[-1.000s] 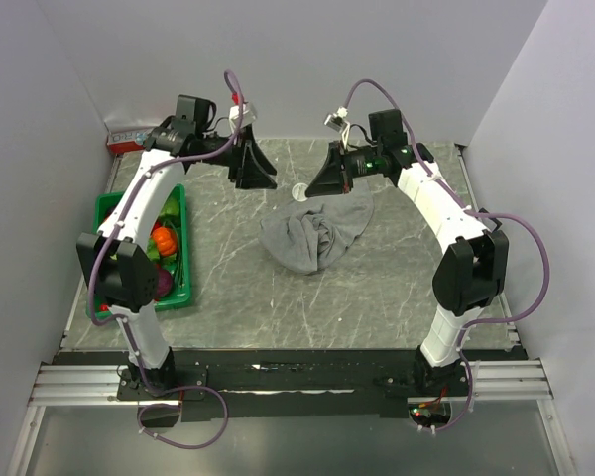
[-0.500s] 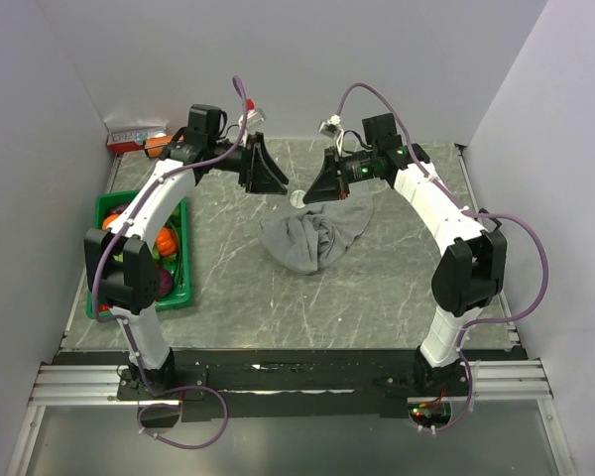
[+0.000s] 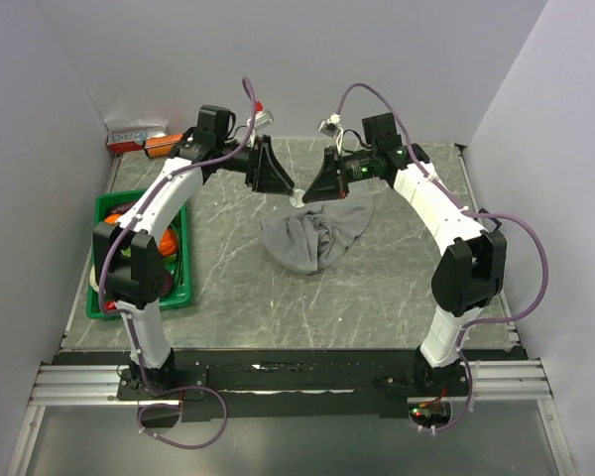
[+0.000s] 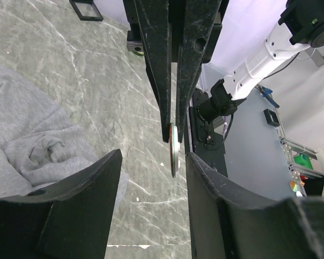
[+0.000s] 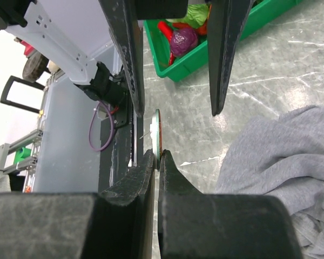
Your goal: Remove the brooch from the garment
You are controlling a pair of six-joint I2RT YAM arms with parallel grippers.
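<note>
The brooch (image 5: 157,129) is a thin whitish disc seen edge-on, and my right gripper (image 5: 156,154) is shut on its lower rim, holding it clear above the table. My left gripper (image 4: 153,156) is open, its two fingers standing either side of the brooch (image 4: 174,148) without touching it. From above, both grippers meet at the brooch (image 3: 297,195) near the table's back middle, left gripper (image 3: 289,188) facing right gripper (image 3: 306,194). The grey rumpled garment (image 3: 312,238) lies on the table just in front of and below them.
A green crate (image 3: 184,286) of toy vegetables stands at the left edge. A red and white box (image 3: 137,138) lies in the back left corner. White walls close in the left, back and right sides.
My left gripper has moved right, towards the right gripper, until its fingers straddle the brooch, and its jaws have narrowed a little. The right gripper has hardly moved.
</note>
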